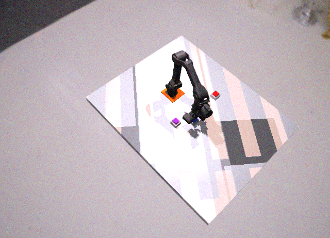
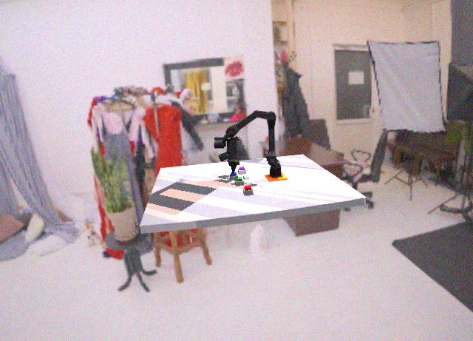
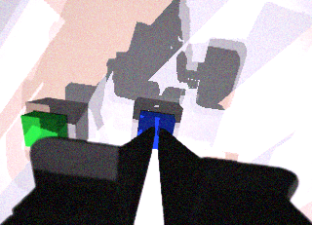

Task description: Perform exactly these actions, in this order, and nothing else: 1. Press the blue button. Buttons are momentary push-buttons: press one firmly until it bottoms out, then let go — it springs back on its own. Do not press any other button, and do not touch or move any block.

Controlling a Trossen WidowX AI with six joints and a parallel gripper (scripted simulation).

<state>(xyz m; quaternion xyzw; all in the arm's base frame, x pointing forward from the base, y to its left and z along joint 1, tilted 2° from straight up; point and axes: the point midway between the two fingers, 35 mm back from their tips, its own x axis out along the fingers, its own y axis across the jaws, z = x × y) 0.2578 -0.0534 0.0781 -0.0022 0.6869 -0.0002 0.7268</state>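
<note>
The blue button (image 3: 155,123) (image 1: 195,120) (image 2: 233,174) sits on a grey base on the striped table. My gripper (image 3: 156,132) (image 1: 194,119) (image 2: 232,171) is shut, with nothing between the fingers. Its closed fingertips point down right over the blue button, at or just above its top; I cannot tell if they touch. In the top view the gripper hides most of the button.
A green button (image 3: 43,129) (image 2: 239,179) sits just left of the blue one in the wrist view. A purple button (image 1: 175,121) (image 2: 242,169) and a red button (image 1: 215,93) (image 2: 247,187) stand further off. The arm's orange base plate (image 1: 173,98) is behind.
</note>
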